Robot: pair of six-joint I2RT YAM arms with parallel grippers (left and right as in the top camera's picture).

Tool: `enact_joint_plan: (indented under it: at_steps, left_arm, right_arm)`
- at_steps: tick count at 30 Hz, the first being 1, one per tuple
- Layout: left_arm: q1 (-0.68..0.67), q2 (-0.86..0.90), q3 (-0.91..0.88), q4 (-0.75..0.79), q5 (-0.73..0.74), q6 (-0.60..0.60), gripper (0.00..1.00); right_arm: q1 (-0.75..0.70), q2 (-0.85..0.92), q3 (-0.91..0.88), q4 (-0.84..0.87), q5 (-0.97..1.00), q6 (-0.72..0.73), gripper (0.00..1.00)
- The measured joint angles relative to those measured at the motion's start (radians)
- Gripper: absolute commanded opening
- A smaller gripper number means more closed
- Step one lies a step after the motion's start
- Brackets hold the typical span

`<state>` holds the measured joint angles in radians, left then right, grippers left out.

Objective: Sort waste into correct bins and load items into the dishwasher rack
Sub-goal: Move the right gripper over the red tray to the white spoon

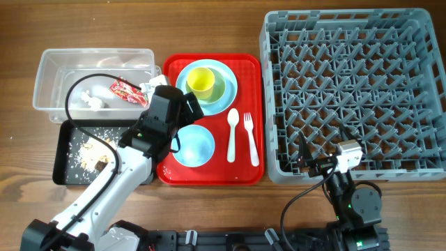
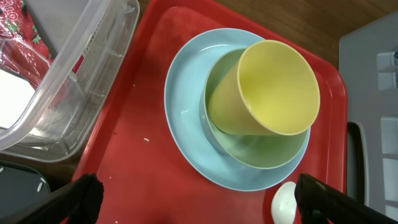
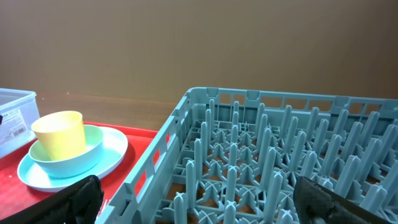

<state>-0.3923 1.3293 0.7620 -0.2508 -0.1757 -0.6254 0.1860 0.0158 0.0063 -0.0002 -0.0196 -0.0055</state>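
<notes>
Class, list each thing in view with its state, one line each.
dishwasher rack: empty
clear tub: holds red wrapper and tissue
black tray: holds food scraps
yellow cup: upright, empty, in pale green bowl
pale green bowl: on light blue plate
light blue plate: on red tray
small blue bowl: upright, empty
white spoon and fork: lying side by side on red tray
left gripper: open, empty
right gripper: open, empty

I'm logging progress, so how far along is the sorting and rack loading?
Done: wrapper and tissue sit in the clear tub, scraps in the black tray. In hand: the left gripper, open, hovers beside the yellow cup. Left: the rack holds nothing; plate, green bowl, blue bowl, cup, spoon and fork sit on the red tray.
</notes>
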Motion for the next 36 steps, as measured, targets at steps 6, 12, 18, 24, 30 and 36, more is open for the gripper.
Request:
enact_joint_plan:
  at_steps: [6, 12, 18, 24, 30, 36]
  left_arm:
    - [0.0, 0.0, 0.0, 0.0, 0.0, 0.0, 1.0]
    - [0.0, 0.0, 0.0, 0.0, 0.0, 0.0, 1.0]
    - [0.0, 0.0, 0.0, 0.0, 0.0, 0.0, 1.0]
    - [0.0, 0.0, 0.0, -0.001, 0.0, 0.0, 1.0]
    - [0.0, 0.0, 0.0, -0.003, 0.0, 0.0, 1.0]
    - [0.0, 0.0, 0.001, -0.003, 0.0, 0.0, 1.0]
  right_arm:
    - [0.0, 0.0, 0.0, 0.0, 0.0, 0.0, 1.0]
    - [0.0, 0.0, 0.0, 0.0, 0.0, 0.0, 1.0]
    - [0.0, 0.0, 0.0, 0.009, -0.022, 0.074, 1.0]
    - [0.0, 0.003, 0.023, -0.026, -0.051, 0.253, 1.0]
    - [0.0, 0.182, 0.311, -0.27, -0.053, 0.303, 1.0]
    - [-0.001, 0.663, 0.907, -0.665, -0.108, 0.328, 1.0]
